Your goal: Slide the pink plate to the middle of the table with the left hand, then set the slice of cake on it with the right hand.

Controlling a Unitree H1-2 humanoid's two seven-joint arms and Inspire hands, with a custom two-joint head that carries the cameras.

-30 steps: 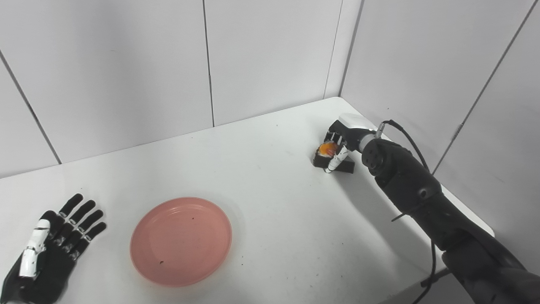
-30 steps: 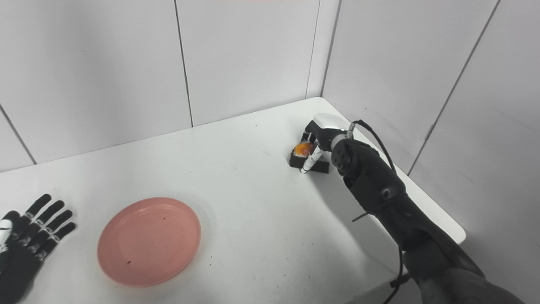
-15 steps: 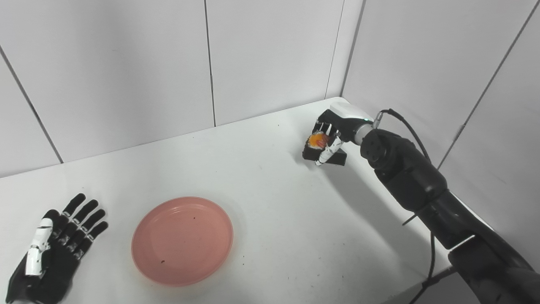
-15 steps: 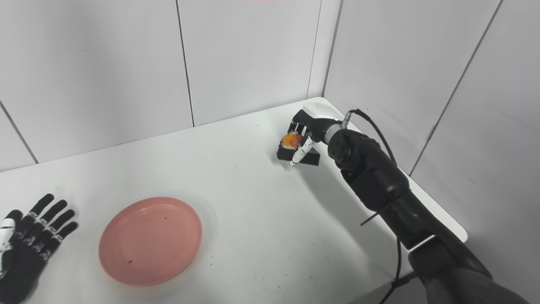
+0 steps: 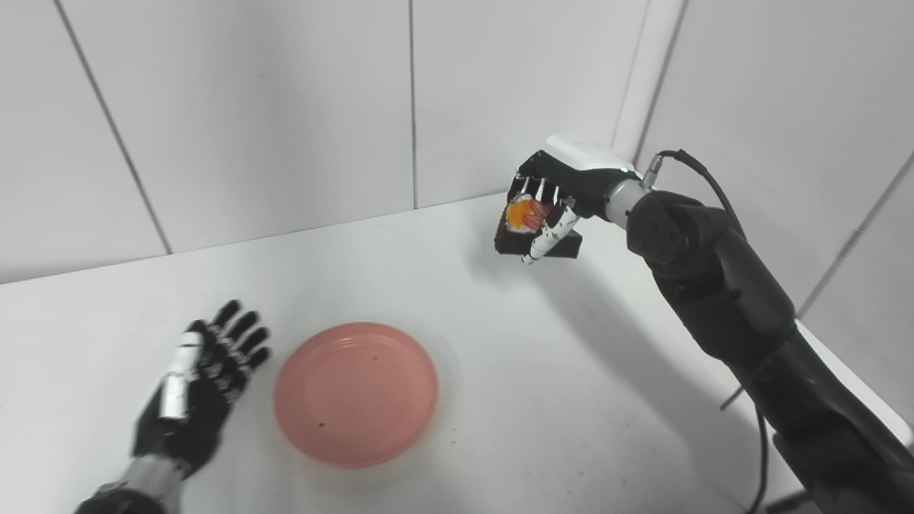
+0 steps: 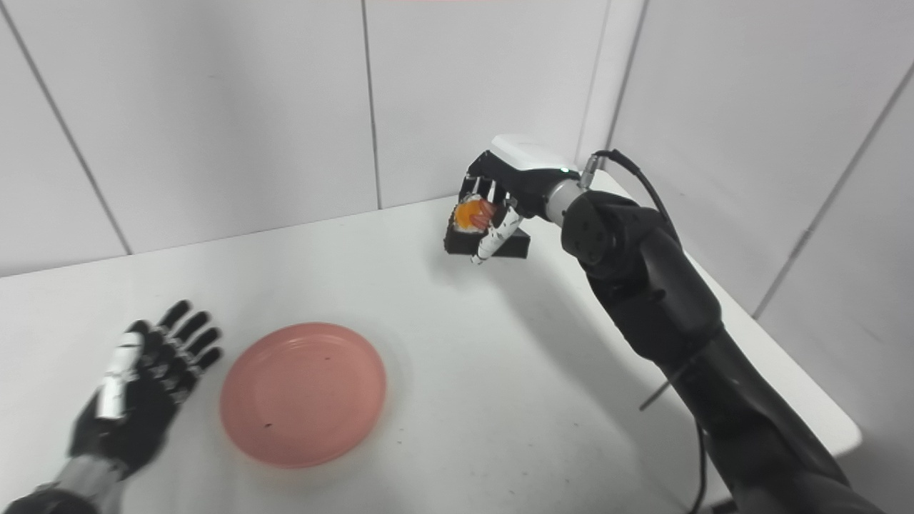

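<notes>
Right hand (image 5: 553,207) is closed around the slice of cake (image 5: 519,228), a dark wedge with an orange topping, and holds it up off the white surface (image 5: 514,371), at about one o'clock from the pink plate (image 5: 355,392). Its fingers (image 5: 550,239) wrap the far side of the slice, and the orange top faces up. Left hand (image 5: 193,396) lies flat on the surface with its fingers spread and nothing in it, just beside the plate at nine o'clock, without touching the rim. Plate itself sits bare near the front of the surface, a few dark specks on it, well apart from the cake.
</notes>
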